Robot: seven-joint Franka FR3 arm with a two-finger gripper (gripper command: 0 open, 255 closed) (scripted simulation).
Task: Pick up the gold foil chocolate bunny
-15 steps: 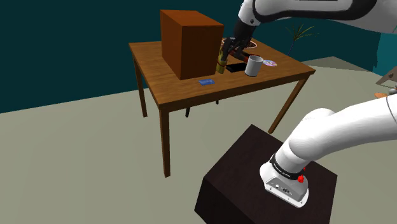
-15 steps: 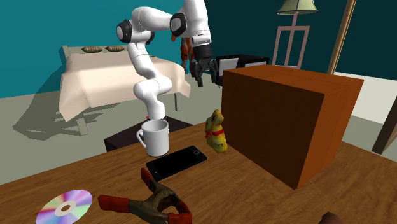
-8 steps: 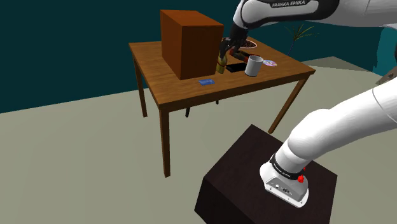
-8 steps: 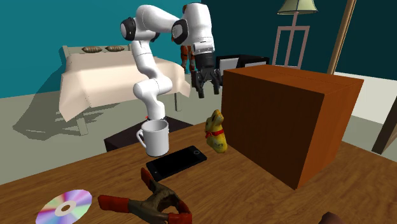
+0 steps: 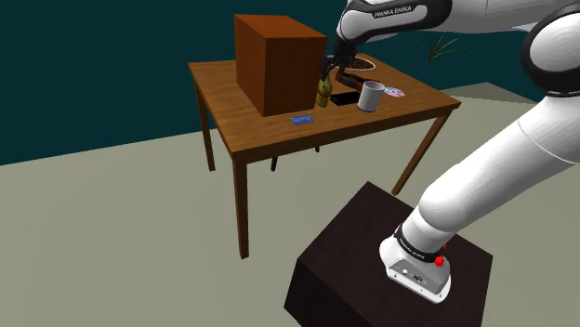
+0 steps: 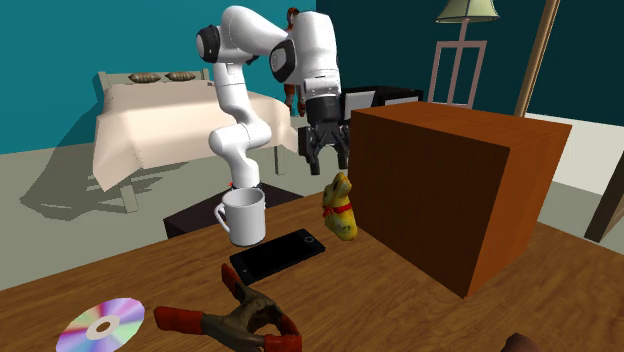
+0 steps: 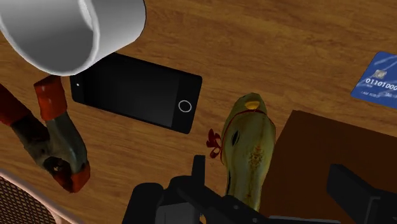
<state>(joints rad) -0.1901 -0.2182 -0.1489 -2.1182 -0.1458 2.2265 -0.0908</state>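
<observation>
Gripper (image 6: 325, 165) had dropped lower than 0.5 s earlier and hung just above the gold bunny (image 6: 340, 207), fingers spread apart, holding nothing. Bunny unmoved, upright on the table (image 6: 420, 310), just beside the brown box (image 6: 450, 190).

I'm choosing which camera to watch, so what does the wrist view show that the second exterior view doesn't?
The wrist view adds the blue card near the brown box. The second exterior view adds the disc, the bed and the arm above the open gripper. Both share the gold bunny, black phone, white mug and clamp.
</observation>
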